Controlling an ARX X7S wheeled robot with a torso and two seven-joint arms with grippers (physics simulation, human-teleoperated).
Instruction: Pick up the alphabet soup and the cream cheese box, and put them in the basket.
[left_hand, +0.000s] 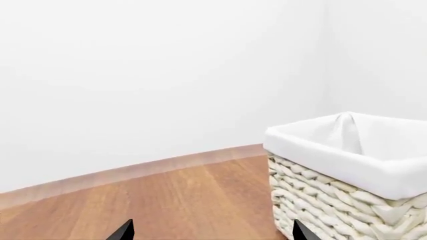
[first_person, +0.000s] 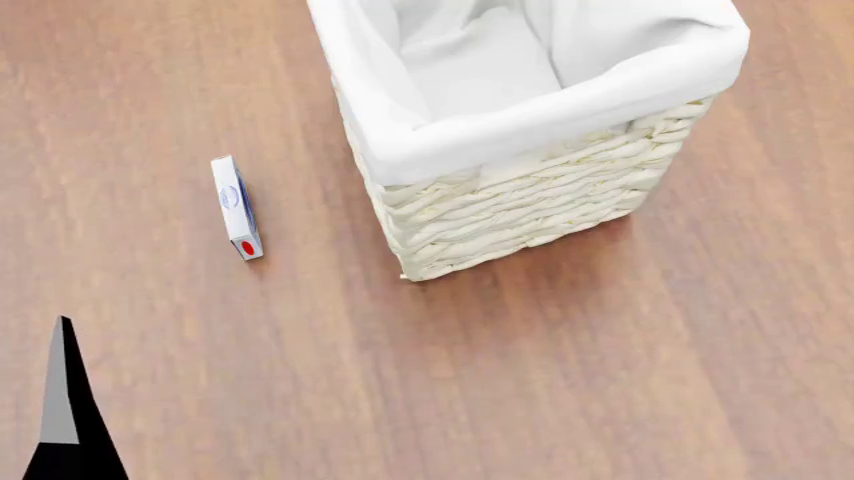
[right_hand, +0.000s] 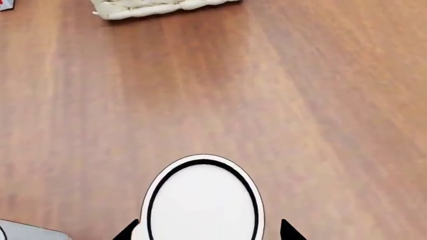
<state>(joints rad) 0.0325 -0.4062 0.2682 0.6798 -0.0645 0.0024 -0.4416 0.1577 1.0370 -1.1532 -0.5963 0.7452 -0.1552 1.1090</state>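
Right pincer (right_hand: 208, 231): only two dark fingertips show at the edge of the wrist view, one on each side of a white oval end with a black ring. That end looks like the white end of the soup can (right_hand: 202, 197). Tips flank it closely, but contact is not visible, so cannot tell whether it is clamped or merely straddled. No label colours in view, so the identification is a judgement.

Left pincer (left_hand: 212, 231): two dark tips set wide apart, nothing between them. Reads as spread and empty. Basket (left_hand: 347, 170) stands just ahead of it and to one side, on the wooden worktop (left_hand: 167, 200).

Handling, judged:
- Can: stiff metal, fairly heavy for its size, smooth and round. May slip or roll. Best taken across the body at mid-height.
- Box (first_person: 236, 207): light thin carton, rigid enough but crushable. It stands on a narrow edge, so a nudge could tip it. Best pinched across its two broad faces, gently.

Positions from the head view:
- Box lies beyond the left pincer, well apart from it, with bare wood between.
- Basket sits beside the box on the right-arm side, near but not touching.
- Basket interior shows only white liner.
- Right wrist view catches the basket's lower corner far ahead of the can.
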